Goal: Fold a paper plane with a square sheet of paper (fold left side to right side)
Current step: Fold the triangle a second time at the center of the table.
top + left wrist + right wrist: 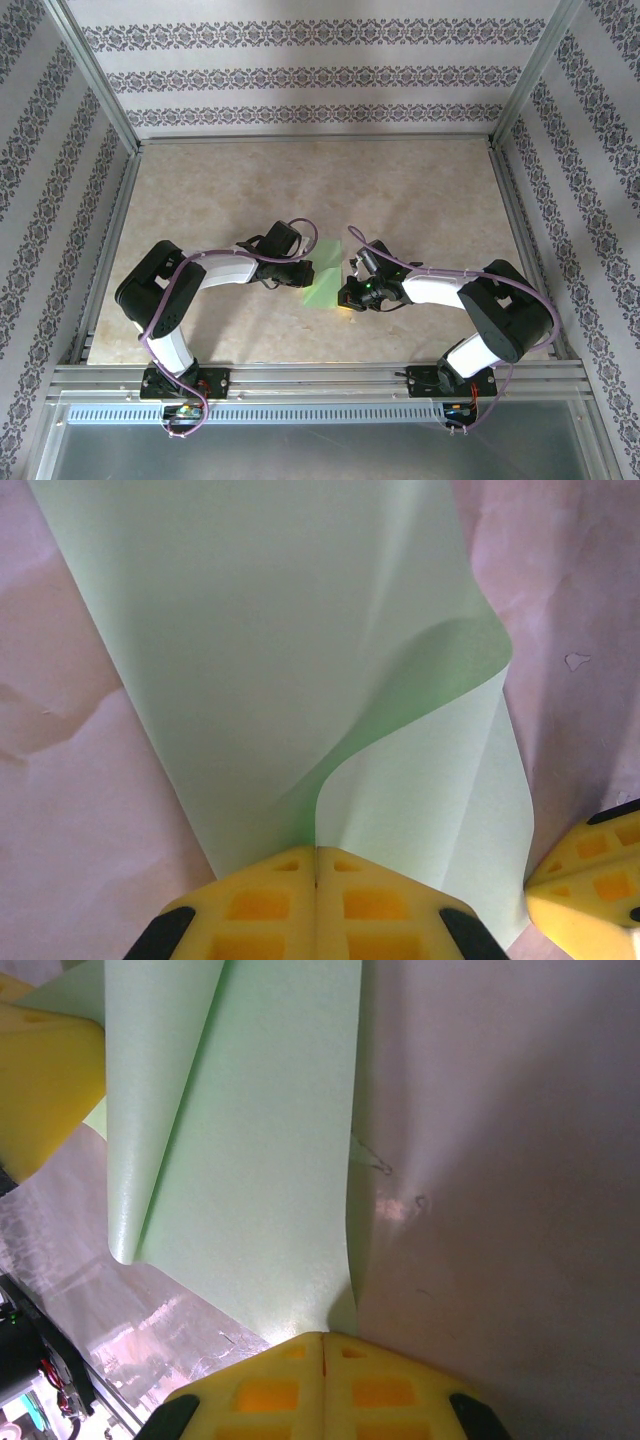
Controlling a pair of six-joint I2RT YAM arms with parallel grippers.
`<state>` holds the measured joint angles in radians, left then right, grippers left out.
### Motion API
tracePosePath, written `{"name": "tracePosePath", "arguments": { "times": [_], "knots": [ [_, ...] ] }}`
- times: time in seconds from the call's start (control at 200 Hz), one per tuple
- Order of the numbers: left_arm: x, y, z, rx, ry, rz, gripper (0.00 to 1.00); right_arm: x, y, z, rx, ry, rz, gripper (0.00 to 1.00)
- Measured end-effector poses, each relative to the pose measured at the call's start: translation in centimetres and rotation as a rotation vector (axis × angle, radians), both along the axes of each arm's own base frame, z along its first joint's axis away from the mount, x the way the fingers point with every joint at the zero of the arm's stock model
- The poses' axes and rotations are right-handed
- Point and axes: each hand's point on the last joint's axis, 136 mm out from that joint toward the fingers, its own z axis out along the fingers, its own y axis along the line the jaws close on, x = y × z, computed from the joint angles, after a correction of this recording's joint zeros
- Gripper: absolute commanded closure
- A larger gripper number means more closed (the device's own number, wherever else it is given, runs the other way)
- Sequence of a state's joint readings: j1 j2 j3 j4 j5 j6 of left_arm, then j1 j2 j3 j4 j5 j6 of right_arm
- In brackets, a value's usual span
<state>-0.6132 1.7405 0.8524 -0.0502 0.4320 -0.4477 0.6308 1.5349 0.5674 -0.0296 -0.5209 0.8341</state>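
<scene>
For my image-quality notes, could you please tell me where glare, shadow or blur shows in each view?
Top external: even light, sharp. Left wrist: pinkish cast on the tabletop, dark green shade under the curl of the sheet of paper, left pincer soft. Right wrist: glare patch on the tabletop, right pincer soft.

The tabletop [400, 190] is beige and mottled, with aluminium rails [320, 140] along its edges. On it, near the front edge and about in the middle, lies one light green square sheet of paper [326, 278]. The sheet does not lie fully flat: in the left wrist view one part of it [420, 680] curls up and bends over the rest. Close to the sheet the surface has a small mark [575, 661].
</scene>
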Motion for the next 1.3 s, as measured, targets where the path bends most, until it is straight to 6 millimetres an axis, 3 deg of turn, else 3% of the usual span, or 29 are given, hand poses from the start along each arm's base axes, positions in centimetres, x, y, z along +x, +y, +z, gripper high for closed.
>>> {"name": "tracePosePath", "arguments": {
  "times": [1.299],
  "knots": [
    [0.1, -0.5, 1.3, -0.039, -0.043, -0.032, 0.94, 0.2, -0.5, 0.0, -0.013, 0.002, -0.014, 1.00]
  ]
}}
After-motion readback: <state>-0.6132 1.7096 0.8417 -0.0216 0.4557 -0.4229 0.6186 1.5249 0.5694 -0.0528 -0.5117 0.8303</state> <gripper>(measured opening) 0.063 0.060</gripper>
